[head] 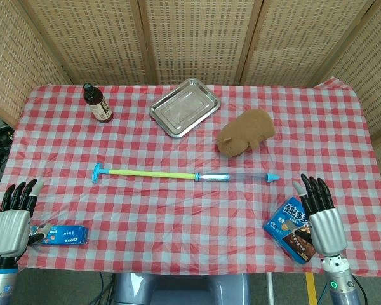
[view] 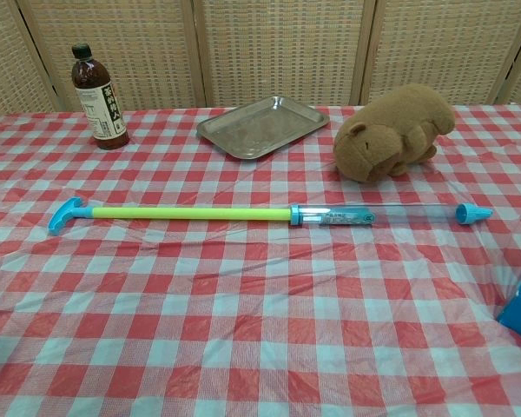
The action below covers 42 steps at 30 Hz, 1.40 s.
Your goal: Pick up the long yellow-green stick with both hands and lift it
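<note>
**Stick lying flat mid-table, both hands empty at near edge**

Woven wicker screens (head: 197, 38) at back, red/white check cloth (head: 178, 210) over the table. Around the work area I see: dark bottle (head: 97, 103) upright far left, steel tray (head: 184, 107) far centre, brown plush capybara (head: 246, 132) just behind the stick's clear end, near it but apart. Blue Oreo pack (head: 66, 236) by my left hand (head: 11, 219), another blue snack pack (head: 293, 230) touching/under my right hand (head: 320, 216). Nothing lies on the stick.

Long yellow-green stick (head: 153, 173) lies across the middle, roughly left-right: blue T-handle at left, yellow-green shaft, blue collar, then a clear tube w/ blue tip at right.

Both hands palm-down at near edge, fingers straight and a little apart, holding nothing, well apart from the stick. Chest view shows neither hand; right snack pack cut off at its edge. Pack labels too small to read fully.
</note>
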{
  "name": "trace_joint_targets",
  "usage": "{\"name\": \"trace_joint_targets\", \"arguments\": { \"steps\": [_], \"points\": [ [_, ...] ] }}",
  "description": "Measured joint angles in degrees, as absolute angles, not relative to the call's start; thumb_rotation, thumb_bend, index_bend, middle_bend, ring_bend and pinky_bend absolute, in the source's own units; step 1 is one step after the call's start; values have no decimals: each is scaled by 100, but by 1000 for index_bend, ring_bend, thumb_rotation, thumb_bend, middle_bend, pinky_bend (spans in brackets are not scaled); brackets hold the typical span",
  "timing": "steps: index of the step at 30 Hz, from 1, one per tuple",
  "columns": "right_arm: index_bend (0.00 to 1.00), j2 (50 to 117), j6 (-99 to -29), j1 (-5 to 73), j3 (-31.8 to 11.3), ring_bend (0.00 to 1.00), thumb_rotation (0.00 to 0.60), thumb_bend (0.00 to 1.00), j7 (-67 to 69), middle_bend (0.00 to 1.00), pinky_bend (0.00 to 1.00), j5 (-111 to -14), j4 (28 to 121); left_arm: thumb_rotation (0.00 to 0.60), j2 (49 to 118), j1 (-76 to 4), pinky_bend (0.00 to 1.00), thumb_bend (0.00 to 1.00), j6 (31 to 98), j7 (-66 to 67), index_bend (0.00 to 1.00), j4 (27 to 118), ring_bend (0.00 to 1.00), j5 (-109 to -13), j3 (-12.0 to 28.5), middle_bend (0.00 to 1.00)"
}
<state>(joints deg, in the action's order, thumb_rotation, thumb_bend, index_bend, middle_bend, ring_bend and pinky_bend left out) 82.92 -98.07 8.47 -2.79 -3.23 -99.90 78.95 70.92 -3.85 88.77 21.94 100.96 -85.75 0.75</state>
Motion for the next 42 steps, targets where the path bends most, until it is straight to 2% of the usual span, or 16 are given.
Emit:
{"name": "trace_joint_targets", "arguments": {
  "steps": [10,27,29,31,33,35,38,42],
  "points": [
    [0,7996,-9295,816,-212,0,600,0,-1106,0,0,-9681,8394,600,7013,-369,0,180,8790,2375,0,10244,0,-8423,90,0],
    [7,7876,-9190,835,-324,0,600,0,-1028,0,0,-9533,8537,600,6950,-527,1,209,8588,2280,0,10467,0,-8304,268,0],
    [10,7886,-9165,845,-347,0,600,0,-1013,0,0,-9494,8497,600,6934,-589,41,227,8569,2332,0,10523,0,-8258,372,0],
    [22,7898,-9133,858,-381,0,600,0,-986,0,0,-9442,8452,600,6928,-680,161,251,8563,2416,0,10591,36,-8180,549,5],
    [29,7907,-9120,871,-409,0,600,0,-944,0,0,-9415,8425,600,6922,-822,285,273,8515,2524,21,10656,165,-8057,754,91],
    [32,7911,-9114,881,-423,0,600,0,-896,0,0,-9406,8403,600,6913,-976,437,292,8391,2621,81,10695,380,-7902,911,321],
    [36,7923,-9104,896,-440,0,600,0,-843,0,0,-9398,8349,600,6923,-1329,591,299,8019,2815,167,10694,591,-7547,1196,585],
    [43,7951,-9068,915,-454,0,600,0,-795,0,0,-9369,8279,600,6986,-1748,695,306,7489,3044,245,10606,737,-7003,1446,770]
  ]
}}
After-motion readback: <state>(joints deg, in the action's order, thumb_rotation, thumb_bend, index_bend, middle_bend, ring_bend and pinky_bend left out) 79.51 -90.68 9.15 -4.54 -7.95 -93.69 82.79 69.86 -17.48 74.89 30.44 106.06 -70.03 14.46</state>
